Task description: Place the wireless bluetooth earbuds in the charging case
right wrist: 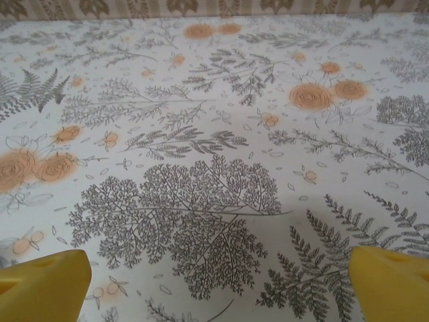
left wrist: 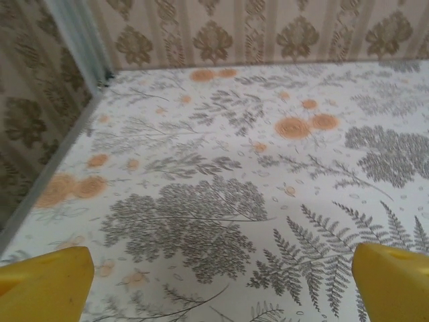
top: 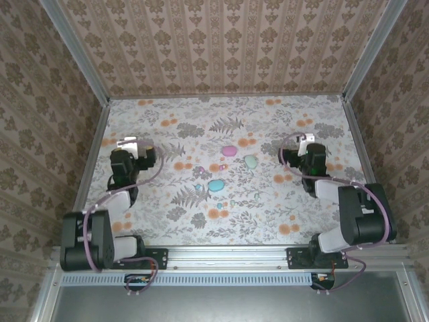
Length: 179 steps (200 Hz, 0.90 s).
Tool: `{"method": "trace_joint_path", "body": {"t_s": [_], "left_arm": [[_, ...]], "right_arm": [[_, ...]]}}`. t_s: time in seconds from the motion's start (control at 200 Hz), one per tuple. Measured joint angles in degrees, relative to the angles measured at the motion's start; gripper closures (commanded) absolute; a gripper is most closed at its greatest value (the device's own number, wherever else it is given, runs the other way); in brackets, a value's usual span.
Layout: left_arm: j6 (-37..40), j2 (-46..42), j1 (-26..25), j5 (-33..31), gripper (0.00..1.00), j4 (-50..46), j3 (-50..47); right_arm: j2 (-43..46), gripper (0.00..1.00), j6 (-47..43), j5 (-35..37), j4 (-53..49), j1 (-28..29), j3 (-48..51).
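nothing picked yet

left gripper (left wrist: pixel 218 285) and right gripper (right wrist: pixel 218 285) spread wide, empty. earbuds (top: pixel 200 170) loose at 4 o'clock of left gripper, around the blue case (top: pixel 215 185). risk: tiny buds skid or flick away under an off-centre pinch.

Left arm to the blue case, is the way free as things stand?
Probably yes. The left pincer is open and empty, and only small loose earbuds lie between it and the blue case. One tiny earbud beside the case might get nudged.
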<state>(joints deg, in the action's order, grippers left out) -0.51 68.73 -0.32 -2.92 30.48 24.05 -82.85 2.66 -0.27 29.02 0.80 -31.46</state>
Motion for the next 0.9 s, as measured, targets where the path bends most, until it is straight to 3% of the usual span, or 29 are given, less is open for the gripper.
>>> {"method": "trace_joint_path", "body": {"t_s": [0.095,0.165,0.325,0.46,0.68,0.75,0.895], "left_arm": [[-4.6,-6.4,0.4,-3.9,0.00,-7.7,2.9],[-9.0,-8.7,2.2,-4.1,0.00,-12.1,5.8],[-16.0,-7.5,5.2,4.6,0.00,-18.8,11.5],[-19.6,-4.1,3.3,13.4,0.00,-22.8,13.2],[-20.9,-3.0,-3.3,18.1,0.00,-27.6,13.2],[-21.0,-3.0,-4.4,18.2,0.00,-28.0,13.2],[-21.0,-3.0,-5.7,18.0,0.00,-28.6,13.2]], "right_arm": [[0.5,0.00,2.7,-0.8,-12.5,0.0,-10.8],[1.0,0.03,4.2,-5.7,-18.8,-0.2,-16.7],[-0.7,0.24,8.6,-22.6,-26.6,0.2,-22.1],[-7.7,0.27,9.8,-31.1,-34.2,2.3,-26.1],[-15.3,0.27,8.2,-29.6,-44.7,8.6,-30.9],[-16.9,0.15,8.1,-26.9,-46.3,10.6,-32.3],[-18.6,0.12,6.9,-19.7,-48.5,15.0,-33.6]]}}
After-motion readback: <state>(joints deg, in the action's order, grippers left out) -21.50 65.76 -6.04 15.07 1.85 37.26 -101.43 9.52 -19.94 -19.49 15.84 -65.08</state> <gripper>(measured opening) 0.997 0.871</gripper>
